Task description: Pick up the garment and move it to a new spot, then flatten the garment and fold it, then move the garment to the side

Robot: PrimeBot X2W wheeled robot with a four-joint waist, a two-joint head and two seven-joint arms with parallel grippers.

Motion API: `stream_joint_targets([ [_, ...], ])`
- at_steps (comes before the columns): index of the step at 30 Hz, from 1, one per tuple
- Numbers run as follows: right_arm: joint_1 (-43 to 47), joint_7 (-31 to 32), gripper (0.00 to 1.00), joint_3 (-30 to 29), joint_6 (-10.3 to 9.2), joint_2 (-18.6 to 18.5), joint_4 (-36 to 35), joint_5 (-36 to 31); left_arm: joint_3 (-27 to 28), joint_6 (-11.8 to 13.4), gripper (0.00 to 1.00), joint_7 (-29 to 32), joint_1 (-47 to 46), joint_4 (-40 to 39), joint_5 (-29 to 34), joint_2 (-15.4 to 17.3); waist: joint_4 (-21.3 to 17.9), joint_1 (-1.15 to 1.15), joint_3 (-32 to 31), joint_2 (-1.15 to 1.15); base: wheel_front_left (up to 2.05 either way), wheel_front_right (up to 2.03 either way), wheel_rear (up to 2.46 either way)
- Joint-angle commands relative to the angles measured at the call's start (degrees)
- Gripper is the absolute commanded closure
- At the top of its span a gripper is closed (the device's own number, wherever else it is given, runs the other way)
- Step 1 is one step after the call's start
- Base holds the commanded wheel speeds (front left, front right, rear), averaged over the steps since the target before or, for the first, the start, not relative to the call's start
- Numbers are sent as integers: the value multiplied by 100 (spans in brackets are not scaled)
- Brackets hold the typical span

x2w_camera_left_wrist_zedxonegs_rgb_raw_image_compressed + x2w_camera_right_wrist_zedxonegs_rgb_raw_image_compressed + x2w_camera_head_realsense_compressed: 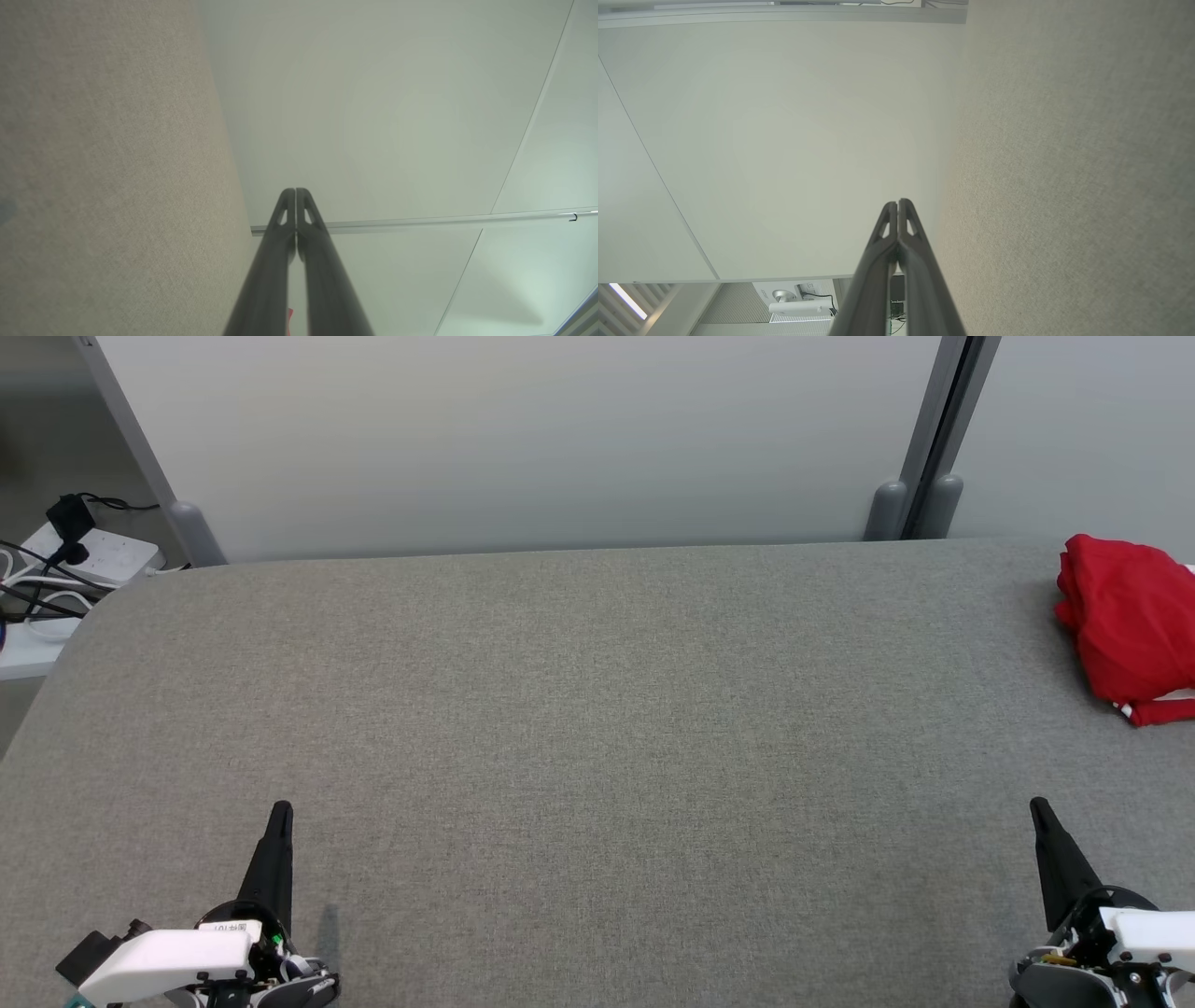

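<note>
Near right edge of table (597,709), crumpled red garment (1125,630), cropped by frame, long axis unclear; bare room leftward. Left gripper (279,812), right gripper (1038,807) closed, empty.

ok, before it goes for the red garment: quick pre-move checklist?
1. Target found: the red garment lies bunched at the far right of the table. ok
2. Whole target in view: its right side is cut off by the head view's edge. not ok
3. Grasp readiness: the right hand is empty but shut and must open first. not ok
4. Other arm out of the way: the left hand is shut, empty and low on the left. ok
5. Approach path: bare table surface lies between the right hand and the red garment. ok
6. Overhang past the table edge: cannot tell
</note>
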Motion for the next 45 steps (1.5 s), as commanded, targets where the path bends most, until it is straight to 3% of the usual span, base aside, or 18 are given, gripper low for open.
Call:
stream_joint_targets([
  [1,-248,52,100,111,1,-60,-144,-18,189,-48,100,44,-323,-126,-29,100,0,0,0,0,0,0,0],
  [45,-252,92,100,61,1,-25,-141,-60,188,-48,100,44,-323,-127,-30,100,0,0,0,0,0,0,0],
])
